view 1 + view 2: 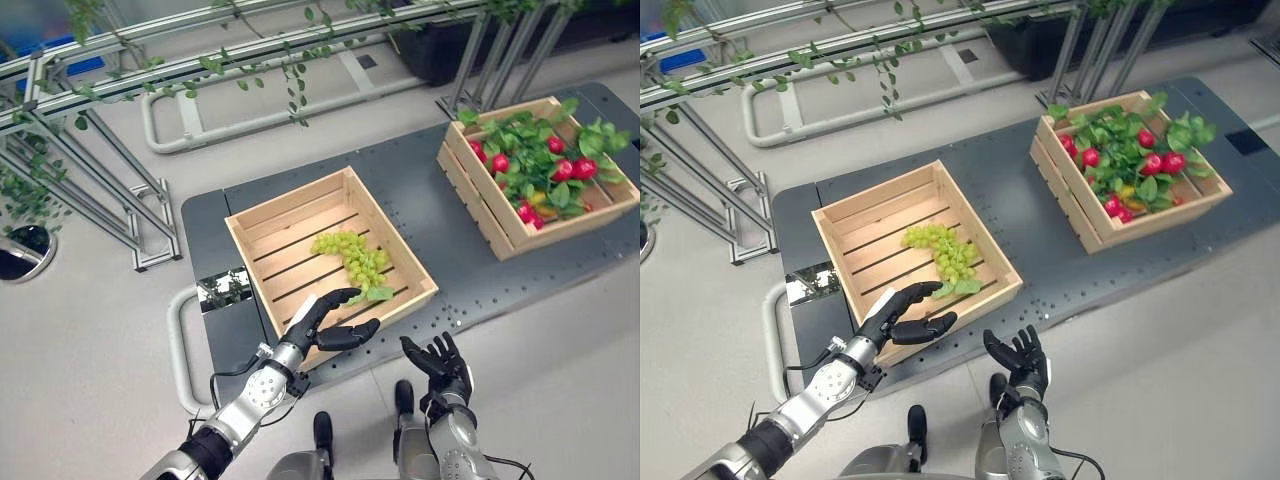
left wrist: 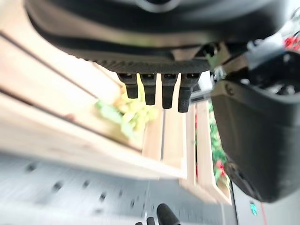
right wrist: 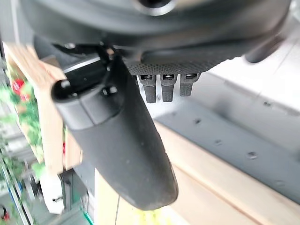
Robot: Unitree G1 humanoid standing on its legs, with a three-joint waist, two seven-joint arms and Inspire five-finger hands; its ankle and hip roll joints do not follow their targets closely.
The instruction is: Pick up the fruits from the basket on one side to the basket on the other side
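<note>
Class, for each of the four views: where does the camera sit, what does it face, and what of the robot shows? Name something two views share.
Left eye, head: looks down on grapes in the near crate; both hands.
Right eye: same scene; far crate of red fruit.
Left wrist: along left hand to the grapes.
Right wrist: right hand beside the near crate.
Shared: the grapes.

The near crate (image 1: 262, 228) is open from above, its slatted floor bare on the left half; grapes (image 1: 352, 256) lie in its right half. The left hand (image 1: 322, 323) hangs over its near wall. Bare platform (image 1: 420, 215) separates it from the far crate (image 1: 490, 215), which is crowded with leaves and red fruit (image 1: 560, 171)
</note>
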